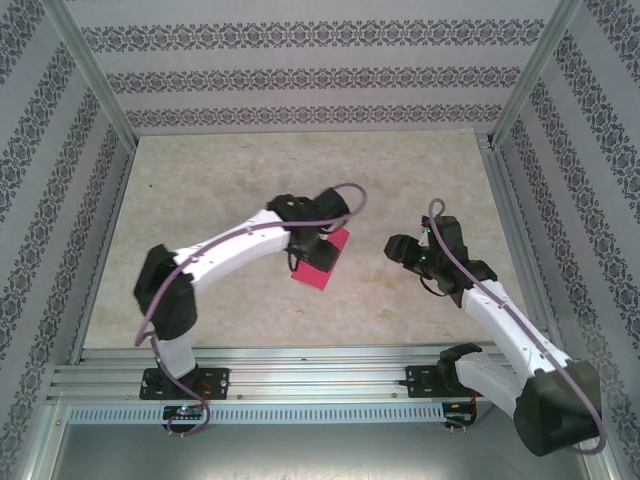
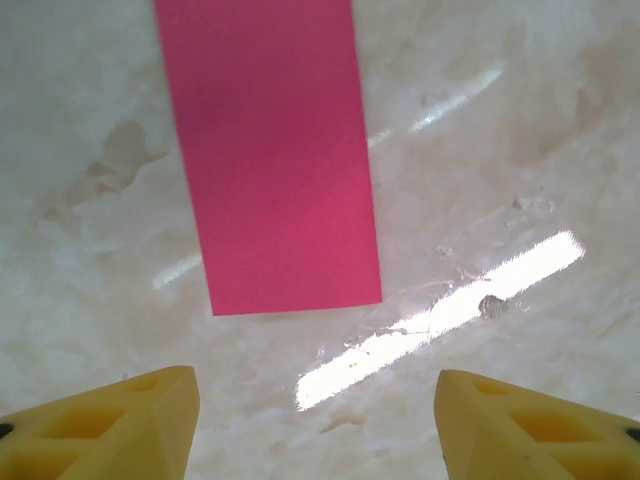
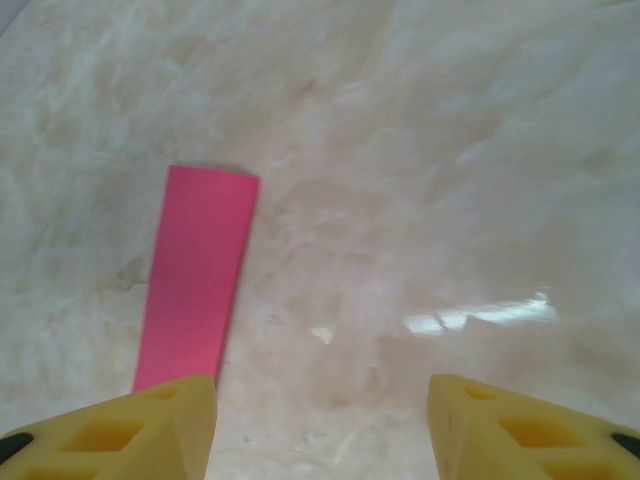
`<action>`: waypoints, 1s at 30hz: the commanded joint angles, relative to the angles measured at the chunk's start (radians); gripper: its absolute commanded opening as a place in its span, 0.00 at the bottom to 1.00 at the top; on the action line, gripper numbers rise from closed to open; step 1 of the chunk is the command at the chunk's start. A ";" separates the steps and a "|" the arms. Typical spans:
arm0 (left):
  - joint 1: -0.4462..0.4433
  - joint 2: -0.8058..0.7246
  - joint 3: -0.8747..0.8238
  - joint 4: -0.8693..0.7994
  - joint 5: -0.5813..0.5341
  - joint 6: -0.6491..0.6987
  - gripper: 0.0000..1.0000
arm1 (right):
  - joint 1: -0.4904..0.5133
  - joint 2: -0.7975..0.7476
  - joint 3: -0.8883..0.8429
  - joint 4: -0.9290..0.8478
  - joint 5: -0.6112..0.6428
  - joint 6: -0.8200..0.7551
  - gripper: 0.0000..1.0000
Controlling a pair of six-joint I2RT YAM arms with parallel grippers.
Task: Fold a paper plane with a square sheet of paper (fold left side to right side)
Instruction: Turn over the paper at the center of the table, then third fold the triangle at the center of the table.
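Top view: the paper lies flat near the middle of the table, partly hidden under the left gripper, which hangs directly over it. The right gripper is well apart to the right, facing the paper, clear of the left arm's working space. Left wrist view: the paper shows as a narrow oblong, not a square, so one half appears to be laid over the other; no dart shape is formed. Its near short edge lies just ahead of the left gripper, whose yellow fingers stand wide apart with bare table between them, gripping nothing. The position suits pressing the crease or taking the edge for the next fold. Right wrist view: the paper runs away from the camera on the left side, flat and untouched. The right gripper holds its fingers spread with nothing between them, and is on the move. The task is judged at an early stage.
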 commanded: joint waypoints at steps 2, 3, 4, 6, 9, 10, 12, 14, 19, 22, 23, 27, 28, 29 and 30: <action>0.206 -0.166 -0.287 0.395 0.315 -0.071 0.67 | 0.125 0.173 0.031 0.358 -0.059 0.125 0.57; 0.248 -0.189 -0.349 0.463 0.366 -0.095 0.67 | 0.157 0.225 0.056 0.383 -0.050 0.126 0.57; 0.282 -0.203 -0.395 0.511 0.402 -0.117 0.67 | 0.179 0.278 0.083 0.398 -0.037 0.123 0.57; 0.324 -0.215 -0.465 0.588 0.446 -0.150 0.67 | 0.207 0.371 0.133 0.422 -0.026 0.109 0.57; 0.362 -0.217 -0.539 0.691 0.491 -0.194 0.68 | 0.216 0.490 0.182 0.485 -0.032 0.106 0.57; 0.373 -0.210 -0.553 0.722 0.508 -0.207 0.68 | 0.215 0.530 0.195 0.510 -0.039 0.105 0.57; 0.383 -0.184 -0.566 0.765 0.540 -0.228 0.69 | 0.212 0.599 0.230 0.520 -0.043 0.098 0.56; 0.384 -0.146 -0.556 0.775 0.556 -0.231 0.69 | 0.208 0.665 0.265 0.528 -0.053 0.087 0.56; 0.385 -0.071 -0.536 0.786 0.555 -0.239 0.70 | 0.185 0.776 0.330 0.516 -0.078 0.069 0.54; 0.383 -0.051 -0.530 0.780 0.541 -0.238 0.71 | 0.174 0.786 0.325 0.497 -0.057 0.048 0.54; 0.383 -0.045 -0.528 0.779 0.541 -0.237 0.71 | 0.171 0.790 0.322 0.496 -0.057 0.044 0.54; 0.382 -0.012 -0.514 0.774 0.543 -0.239 0.72 | 0.156 0.821 0.313 0.504 -0.083 0.037 0.54; 0.381 -0.004 -0.509 0.772 0.544 -0.239 0.72 | 0.151 0.829 0.311 0.503 -0.088 0.037 0.54; 0.380 0.002 -0.506 0.772 0.546 -0.239 0.72 | 0.149 0.833 0.307 0.503 -0.089 0.035 0.54; 0.380 0.008 -0.503 0.771 0.546 -0.239 0.72 | 0.146 0.838 0.303 0.503 -0.090 0.032 0.54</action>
